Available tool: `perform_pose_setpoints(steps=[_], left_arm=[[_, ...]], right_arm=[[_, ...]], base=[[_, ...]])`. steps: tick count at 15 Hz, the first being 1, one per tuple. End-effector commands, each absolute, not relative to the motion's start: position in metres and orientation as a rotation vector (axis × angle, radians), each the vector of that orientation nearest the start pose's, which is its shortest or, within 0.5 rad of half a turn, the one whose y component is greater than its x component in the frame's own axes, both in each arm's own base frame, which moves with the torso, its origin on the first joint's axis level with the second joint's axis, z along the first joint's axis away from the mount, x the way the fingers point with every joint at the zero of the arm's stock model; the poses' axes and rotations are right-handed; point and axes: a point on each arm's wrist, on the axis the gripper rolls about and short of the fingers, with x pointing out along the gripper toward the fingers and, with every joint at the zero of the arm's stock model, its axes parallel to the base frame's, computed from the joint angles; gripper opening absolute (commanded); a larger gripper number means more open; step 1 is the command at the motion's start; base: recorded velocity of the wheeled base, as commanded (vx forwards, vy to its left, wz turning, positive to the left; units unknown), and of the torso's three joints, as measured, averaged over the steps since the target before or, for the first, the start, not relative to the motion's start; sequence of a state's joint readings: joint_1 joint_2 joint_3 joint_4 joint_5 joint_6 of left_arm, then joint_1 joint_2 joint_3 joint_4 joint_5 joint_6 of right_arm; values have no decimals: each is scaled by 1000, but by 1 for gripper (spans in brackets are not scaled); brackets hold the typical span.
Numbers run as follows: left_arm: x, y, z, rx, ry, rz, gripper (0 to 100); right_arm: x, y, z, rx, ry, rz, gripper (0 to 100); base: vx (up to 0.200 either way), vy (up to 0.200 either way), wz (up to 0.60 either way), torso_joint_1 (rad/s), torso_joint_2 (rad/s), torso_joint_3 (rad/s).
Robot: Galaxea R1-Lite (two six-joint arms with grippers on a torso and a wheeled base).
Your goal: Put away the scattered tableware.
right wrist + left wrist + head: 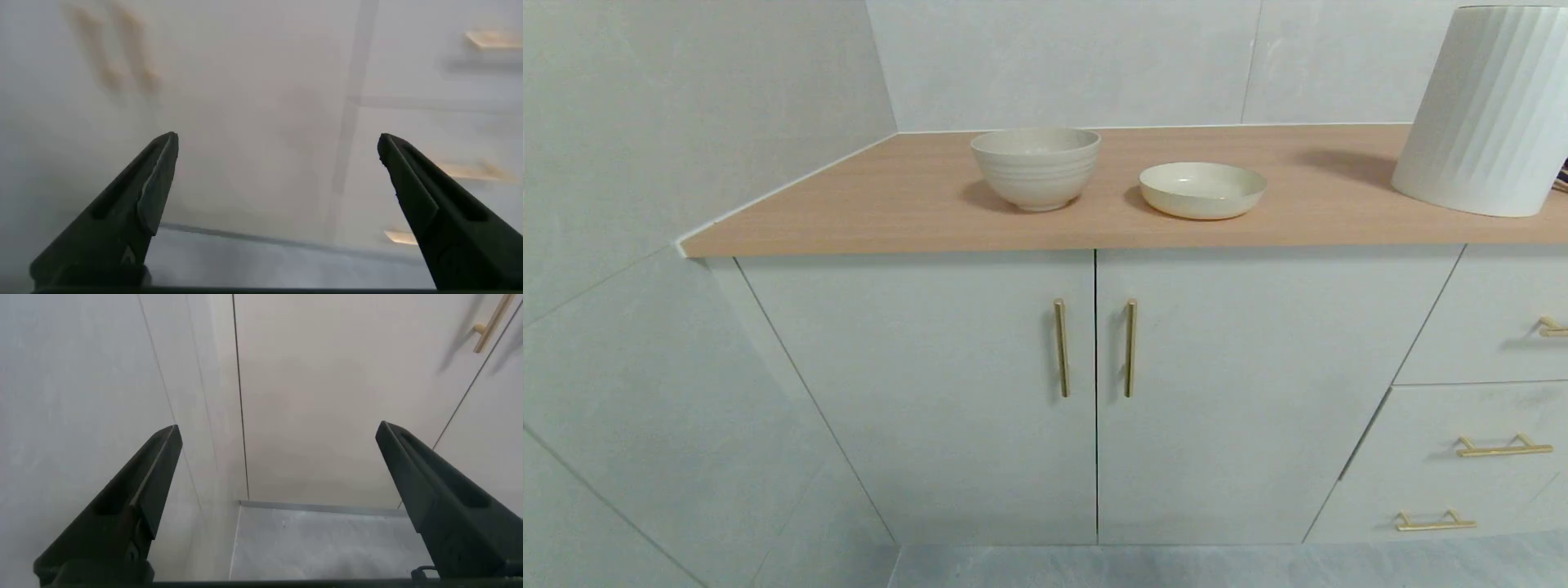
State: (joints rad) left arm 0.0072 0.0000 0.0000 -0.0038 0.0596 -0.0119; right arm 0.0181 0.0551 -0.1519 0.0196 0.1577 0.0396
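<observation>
**Two dishes on the counter, both grippers spread wide**

Up on the wooden countertop (pixel 890 208) the head view gives us two pieces of tableware: one deep ribbed bowl (pixel 1036 167) and, near it on the right and not touching, one shallow dish (pixel 1202 189). One white ribbed container (pixel 1490 110) stands far right. Below are two cabinet doors (pixel 931 392), two upright gold handles (pixel 1060 347) and three drawer pulls (pixel 1503 447).

Down at the wrists, the left gripper (pixel 278 429) is wide apart and holding nothing, facing a door's foot and the grey floor (pixel 327 547). The right gripper (pixel 277 137) is just as wide, facing the blurred drawer fronts (pixel 441 122).
</observation>
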Motion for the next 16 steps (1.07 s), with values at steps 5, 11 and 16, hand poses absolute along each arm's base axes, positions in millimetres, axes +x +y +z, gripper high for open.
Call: perform_pose_setpoints(steps=[5,11,16], left_arm=[[-23,1,76,-12,-5,67,100],[-23,1,76,-12,-5,67,100],[-23,1,76,-12,-5,67,100]], right_arm=[[118,46,196,114,403,730,100],[243,141,171,122,442,866,100],[291,184,157,147,440,902,100]], base=[[0,0,0,0,0,0],[0,0,0,0,0,0],[0,0,0,0,0,0]])
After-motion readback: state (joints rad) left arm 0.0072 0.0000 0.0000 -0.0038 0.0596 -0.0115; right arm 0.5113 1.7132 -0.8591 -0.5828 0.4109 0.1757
